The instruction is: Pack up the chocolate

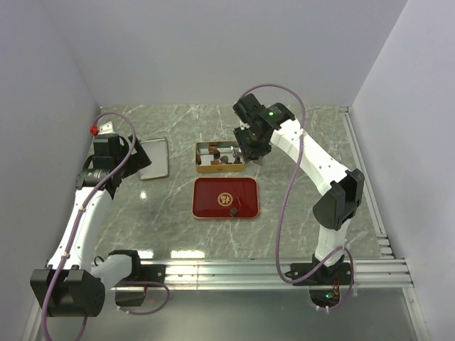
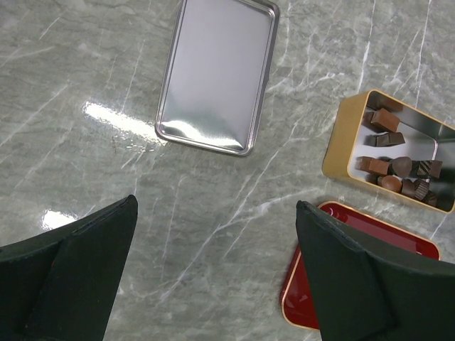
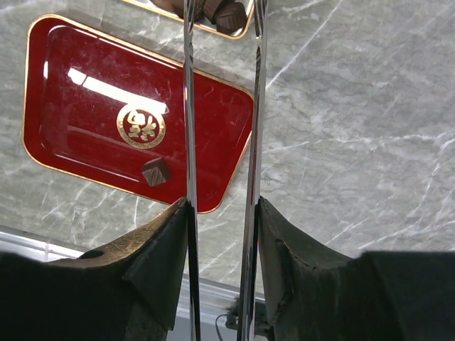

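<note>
1. Your right gripper [image 3: 222, 213] is clamped on a pair of long metal tongs [image 3: 189, 106]. Its two fingers press the blades from outside, and the blades run straight away from the wrist toward a gold tin [image 1: 202, 169].
2. The tong tips are cut off at the top of the right wrist view. Two dark pieces sit between the blades there, but you cannot tell whether they pinch either.
3. Your left gripper [image 2: 215, 213] is spread wide with nothing between its fingers. It hangs above the bare desk [image 2: 71, 71].
4. The only marking is a round gold emblem [image 3: 141, 127] in the middle of the red tray [image 3: 78, 92]. Its figures are too small to read.
5. One chocolate piece [image 3: 156, 171] lies on the red tray, just beside the emblem toward the near rim. It is squarish with no clear long axis and sits cornerwise to the tray's edges.
6. The other chocolates [image 2: 391, 167] are inside the tin, just beyond the red tray. The few longer ones lie roughly along the tin's long side, and the far end is cut off in the left wrist view.
7. A silver tray [image 2: 213, 71] lies flat to the tin's left, well apart from it.
</note>
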